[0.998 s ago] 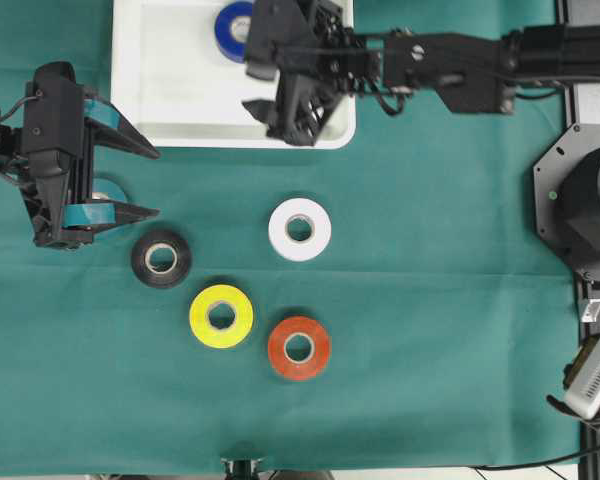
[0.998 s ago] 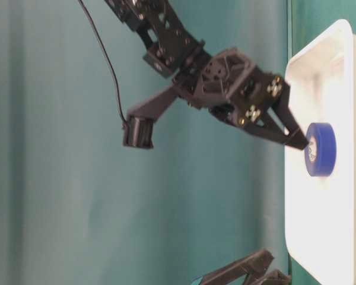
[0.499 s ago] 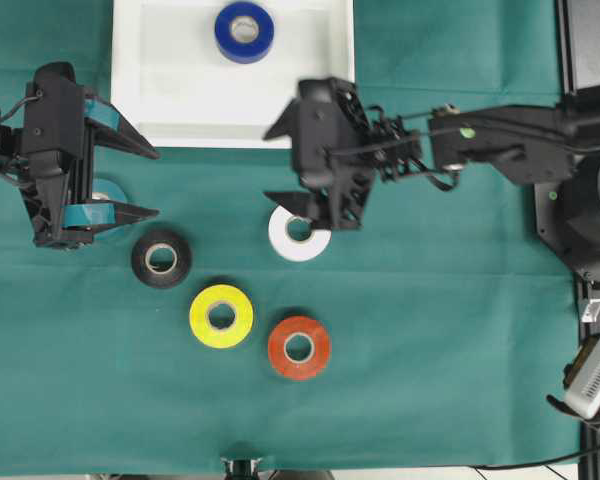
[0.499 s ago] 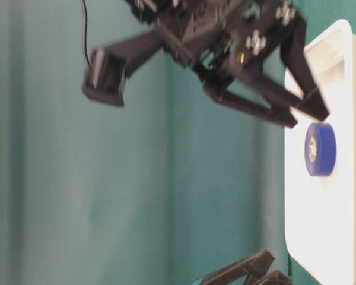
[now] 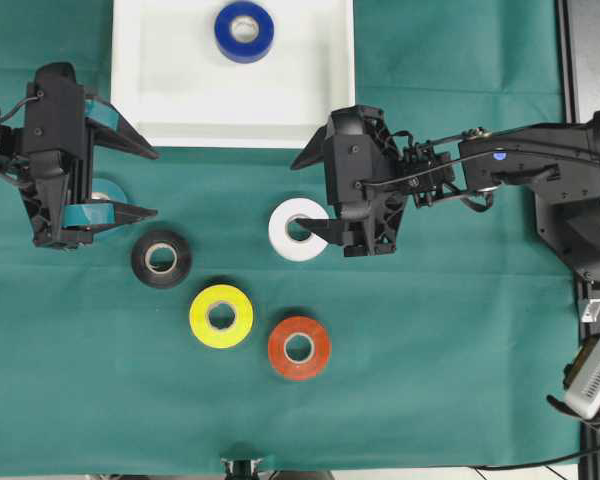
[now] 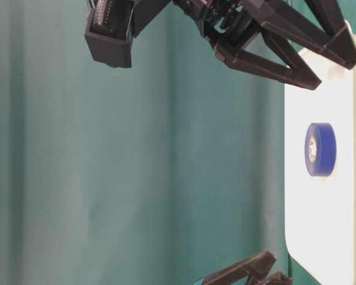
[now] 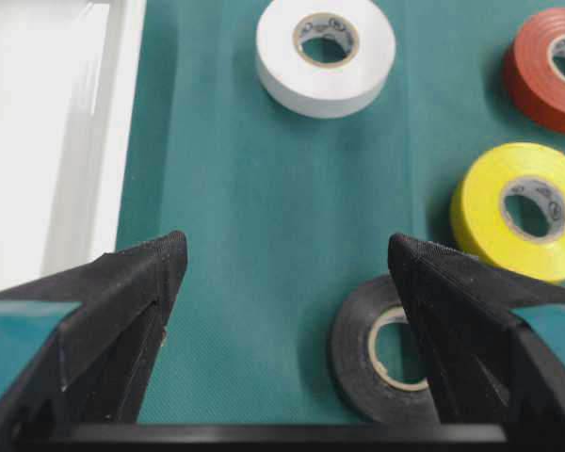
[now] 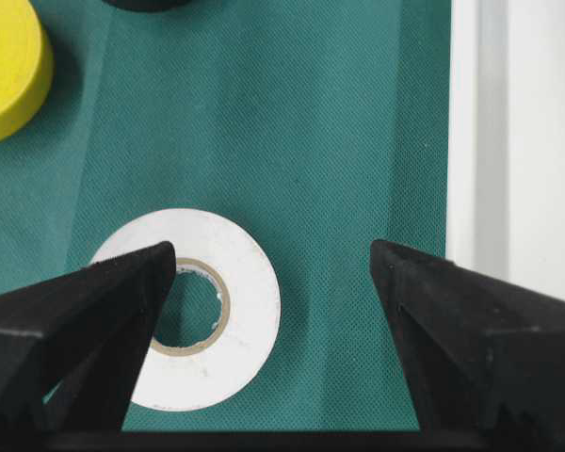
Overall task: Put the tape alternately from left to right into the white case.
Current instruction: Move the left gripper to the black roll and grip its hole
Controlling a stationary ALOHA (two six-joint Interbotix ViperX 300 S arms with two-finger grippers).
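The white case (image 5: 130, 100) lies at the table's far side, and a blue tape roll (image 5: 244, 30) lies flat inside it. On the green cloth sit the white (image 5: 298, 229), black (image 5: 161, 258), yellow (image 5: 221, 316) and red-orange (image 5: 299, 347) rolls. My left gripper (image 5: 156, 183) is open above a teal roll (image 5: 105, 190) that it mostly hides. The right gripper (image 5: 302, 200) is open over the white roll (image 8: 235, 311). One finger stands above that roll's hole and the other toward the case (image 8: 518, 141). Nothing is held.
The left wrist view has the black roll (image 7: 381, 363) by the right finger, with the yellow (image 7: 523, 209), red-orange (image 7: 551, 66) and white (image 7: 326, 55) rolls beyond it. The case rim (image 7: 47, 122) is on its left. Dark equipment (image 5: 580, 200) stands at the table's right edge.
The right gripper left the blue roll in the case, drew back out over the rim and came down open over the white roll. The left arm has not moved.
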